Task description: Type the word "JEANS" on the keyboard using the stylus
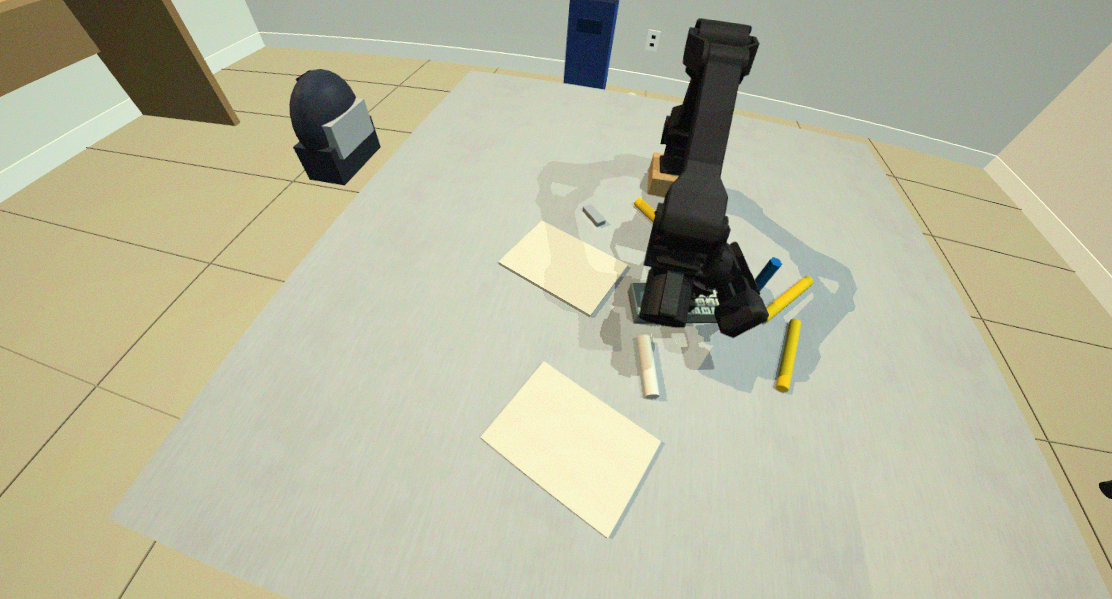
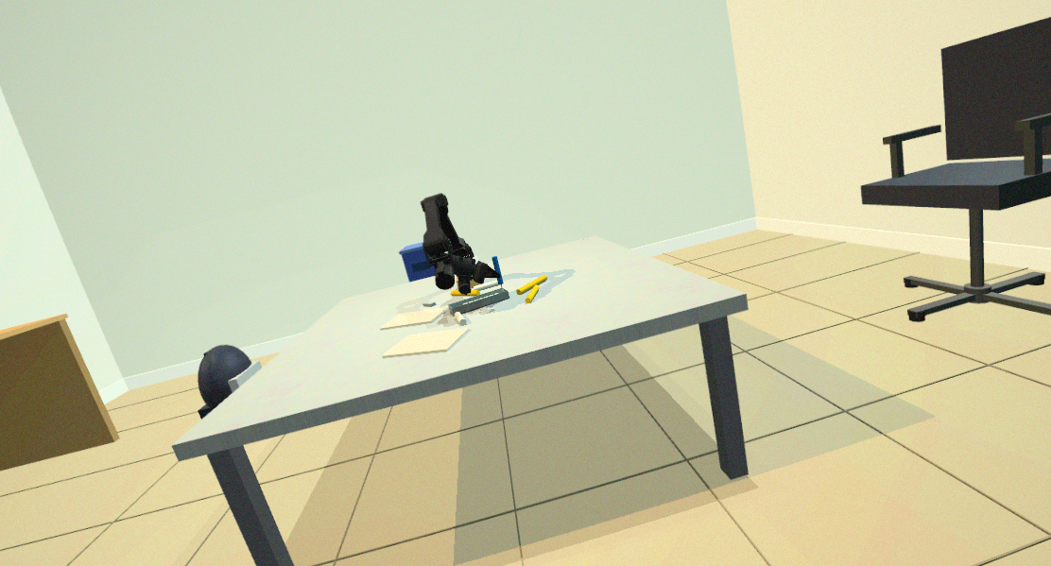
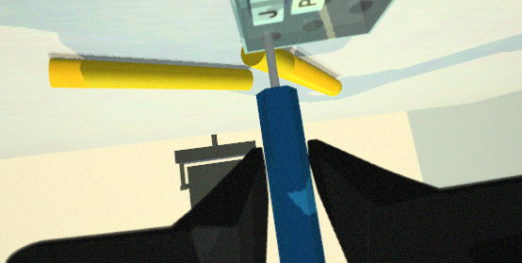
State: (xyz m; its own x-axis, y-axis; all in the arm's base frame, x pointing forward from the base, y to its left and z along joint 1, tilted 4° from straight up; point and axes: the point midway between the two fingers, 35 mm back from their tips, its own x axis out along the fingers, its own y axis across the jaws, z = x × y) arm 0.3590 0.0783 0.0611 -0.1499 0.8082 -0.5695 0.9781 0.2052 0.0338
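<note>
from the top, the black arm (image 1: 704, 167) (image 2: 440, 231) leans over the far right part of the worktop (image 1: 350, 408) (image 2: 588, 290) and hides much of the keyboard (image 1: 636, 313) (image 2: 479, 301) (image 3: 344, 25); only its left end and a patch of keys show. the fingers cannot be made out here. the blue stylus (image 1: 768, 271) (image 2: 497, 268) (image 3: 283, 129) shows its upper end to the right of the arm, its lower part covered. a yellow cylinder near the worktop's far edge is partly behind the arm, as is a wooden block (image 1: 659, 176). the worktop's near edge is partly cut off by the frame, its near left corner showing.

from the exterior, everything sits small, toward the far edge of the worktop and well apart from its near right corner. the stylus stands nearly upright at the tips of the fingers, over the right end of the keyboard; whether its tip touches is too small to tell.

from the wrist, the fingers pinch the stylus between them, its rear end cut off below. its thin grey tip points away from the fingers and overlaps the keyboard's edge just beside the "j" key (image 3: 269, 13); contact is unclear. most of the keyboard is cut off above, with j, i, p, x and m readable. two yellow cylinders (image 3: 151, 73) lie beyond the stylus, one partly hidden by its tip.
</note>
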